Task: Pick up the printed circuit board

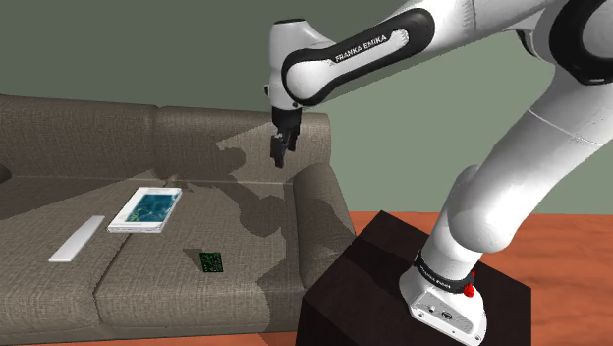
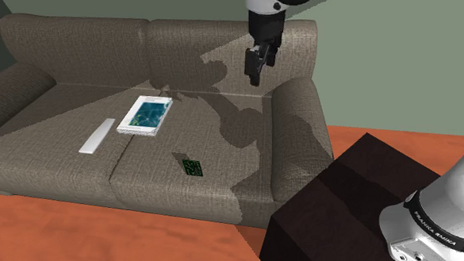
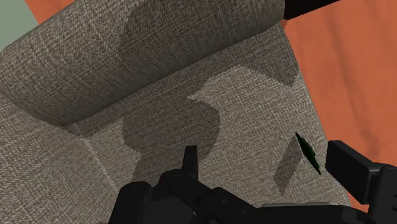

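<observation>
We see the printed circuit board (image 1: 210, 260) standing on its edge on the sofa (image 1: 59, 128) seat near its front edge, well below the claw (image 1: 278, 157) and toward the shoulder view's left. We judge the coming move to be a long descent. The claw hangs with its fingers apart, holding and touching nothing.
</observation>
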Controlling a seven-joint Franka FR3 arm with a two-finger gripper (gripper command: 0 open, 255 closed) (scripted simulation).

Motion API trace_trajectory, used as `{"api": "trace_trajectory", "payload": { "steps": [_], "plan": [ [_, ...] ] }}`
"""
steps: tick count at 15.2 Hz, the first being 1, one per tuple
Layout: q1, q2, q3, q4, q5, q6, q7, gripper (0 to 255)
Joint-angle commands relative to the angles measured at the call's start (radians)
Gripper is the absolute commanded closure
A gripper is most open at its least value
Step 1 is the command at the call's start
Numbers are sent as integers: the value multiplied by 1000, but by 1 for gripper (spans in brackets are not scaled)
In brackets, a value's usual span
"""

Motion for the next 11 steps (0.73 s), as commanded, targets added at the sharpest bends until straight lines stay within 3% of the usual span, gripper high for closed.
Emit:
{"api": "trace_trajectory", "payload": {
  "steps": [1,11],
  "plan": [
    [8,68,12,23,-5,33,3,0],
    [61,427,61,193,-70,151,34,0]
  ]
}}
